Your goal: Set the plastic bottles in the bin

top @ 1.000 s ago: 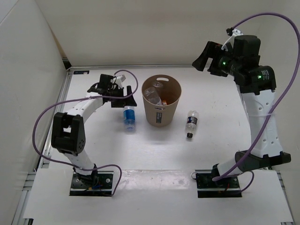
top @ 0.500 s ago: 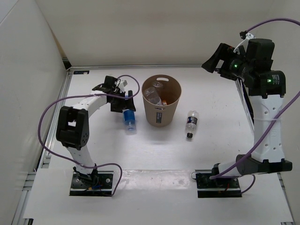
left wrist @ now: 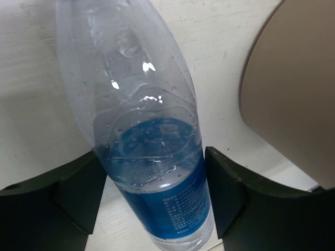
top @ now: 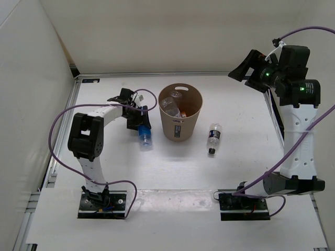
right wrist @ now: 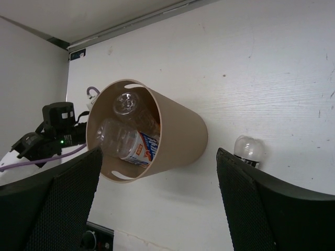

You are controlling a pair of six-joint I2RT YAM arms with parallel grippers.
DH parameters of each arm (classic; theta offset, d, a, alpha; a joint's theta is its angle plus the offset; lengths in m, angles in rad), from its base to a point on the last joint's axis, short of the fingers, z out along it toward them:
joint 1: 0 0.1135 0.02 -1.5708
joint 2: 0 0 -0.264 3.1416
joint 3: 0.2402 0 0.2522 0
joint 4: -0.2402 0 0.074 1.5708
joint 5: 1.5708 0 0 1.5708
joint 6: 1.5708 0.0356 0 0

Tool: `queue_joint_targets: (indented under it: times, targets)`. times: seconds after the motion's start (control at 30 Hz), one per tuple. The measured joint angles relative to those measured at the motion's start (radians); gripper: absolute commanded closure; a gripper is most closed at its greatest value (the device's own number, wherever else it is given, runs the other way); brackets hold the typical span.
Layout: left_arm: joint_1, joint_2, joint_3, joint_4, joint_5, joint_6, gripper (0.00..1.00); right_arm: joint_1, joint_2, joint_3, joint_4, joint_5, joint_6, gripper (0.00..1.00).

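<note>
Left wrist, fingers: your left fingers (left wrist: pixel 78 193) flank the blue bottle (left wrist: pixel 152 157), just beside the bin (left wrist: pixel 293 104); clamped or not, you cannot tell.
Right wrist, fingers: right fingers (right wrist: pixel 47 209) spread wide, holding nothing.
Top: blue bottle left of bin, second bottle (top: pixel 212 138) right, mid table (top: pixel 235 157).
Risk: round bottle may slip the pads; lifting this close may tip the bin.

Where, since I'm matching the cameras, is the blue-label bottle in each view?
Top external: blue-label bottle lying just left of the bin, at the left gripper.
Left wrist: centre frame, between the jaws.
Right wrist: not visible.
Shared landmark: the bin.
</note>
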Motion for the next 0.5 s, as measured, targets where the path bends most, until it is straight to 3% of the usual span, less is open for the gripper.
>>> queue_joint_targets:
  times: [0.27,0.37,0.5]
  targets:
    - [0.035,0.005,0.108,-0.035,-0.054,0.010,0.34,-0.052,0.000,-0.038,0.005,-0.032,0.028,0.10]
    - [0.088,0.029,0.278,-0.054,-0.087,0.010,0.35,-0.054,0.000,-0.044,0.005,-0.036,0.035,0.10]
    - [0.159,0.099,0.636,-0.034,-0.109,0.005,0.35,-0.048,0.000,-0.057,0.011,-0.045,0.048,0.10]
